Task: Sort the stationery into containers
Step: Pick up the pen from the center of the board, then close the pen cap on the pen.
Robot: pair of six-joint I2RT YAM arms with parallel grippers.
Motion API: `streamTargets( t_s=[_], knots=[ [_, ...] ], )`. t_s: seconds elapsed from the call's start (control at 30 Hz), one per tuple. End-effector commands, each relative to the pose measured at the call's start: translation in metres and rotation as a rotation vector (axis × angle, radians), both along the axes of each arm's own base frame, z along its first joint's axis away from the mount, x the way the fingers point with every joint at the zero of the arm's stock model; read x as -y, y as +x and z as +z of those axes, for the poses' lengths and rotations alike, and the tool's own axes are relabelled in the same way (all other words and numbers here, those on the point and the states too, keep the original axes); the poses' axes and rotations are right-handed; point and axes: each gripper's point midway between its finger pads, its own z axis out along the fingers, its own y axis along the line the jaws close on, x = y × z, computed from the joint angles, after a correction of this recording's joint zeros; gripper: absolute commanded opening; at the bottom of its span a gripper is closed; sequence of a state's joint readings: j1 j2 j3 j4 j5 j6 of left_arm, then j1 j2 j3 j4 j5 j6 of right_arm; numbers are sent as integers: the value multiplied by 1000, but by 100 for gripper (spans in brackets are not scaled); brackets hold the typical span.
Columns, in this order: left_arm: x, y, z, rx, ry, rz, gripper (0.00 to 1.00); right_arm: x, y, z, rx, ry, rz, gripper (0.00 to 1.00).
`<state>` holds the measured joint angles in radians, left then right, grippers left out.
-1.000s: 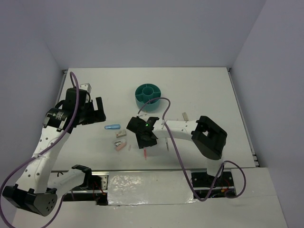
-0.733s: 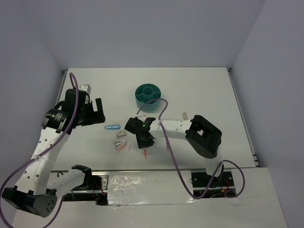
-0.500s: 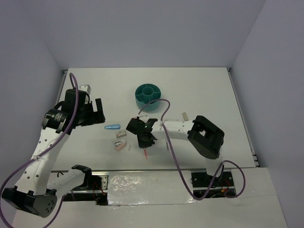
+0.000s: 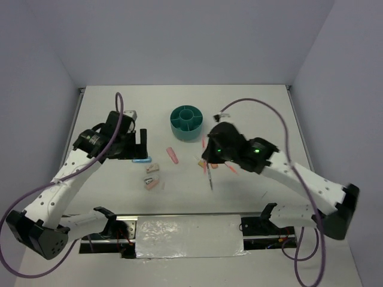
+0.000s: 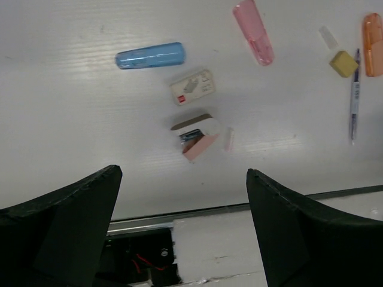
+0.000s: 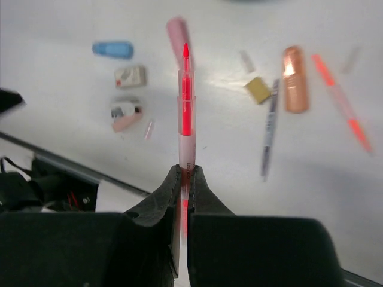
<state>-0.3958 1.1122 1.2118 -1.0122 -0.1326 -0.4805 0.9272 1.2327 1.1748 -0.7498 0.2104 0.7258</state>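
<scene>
Now, starting at right gripper (image 6: 184,170): fingers pressed together on pink pen (image 6: 186,107), pinched near middle. Long axis straight out ahead of fingers, red tip away from wrist. Looks lifted off table (image 4: 269,107), not touching pieces below.

Further out, overhead view: teal tub (image 4: 184,135) near, lying to far-left of this gripper, compartments open upward. Right arm nearer to tub, and loaded.

Judged next: bring tip over rim, point pen down into one compartment.

Left gripper (image 5: 182,173) spread wide, holding nothing, hovering beside blue capsule (image 5: 149,55).
</scene>
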Motion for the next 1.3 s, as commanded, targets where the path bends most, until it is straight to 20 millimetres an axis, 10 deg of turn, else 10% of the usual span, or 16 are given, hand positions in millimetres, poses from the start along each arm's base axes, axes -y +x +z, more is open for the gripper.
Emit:
streamTargets(
  t_s=[0.0,0.17,0.4,1.27],
  knots=[
    [47,-2,-3,6,-81,-40,97,71,-10,23,38,-53,-67,0],
    [114,-22,-45,-73,-157,-164,90,120,-21,27,69,-134,-108,0],
    [128,-22,-100,-113,-48,-159,44,114,-36,11,43,-66,-64,0],
    [98,-34,-183,-202,163,-83,47,95,-35,9,27,-20,-6,0]
  ],
)
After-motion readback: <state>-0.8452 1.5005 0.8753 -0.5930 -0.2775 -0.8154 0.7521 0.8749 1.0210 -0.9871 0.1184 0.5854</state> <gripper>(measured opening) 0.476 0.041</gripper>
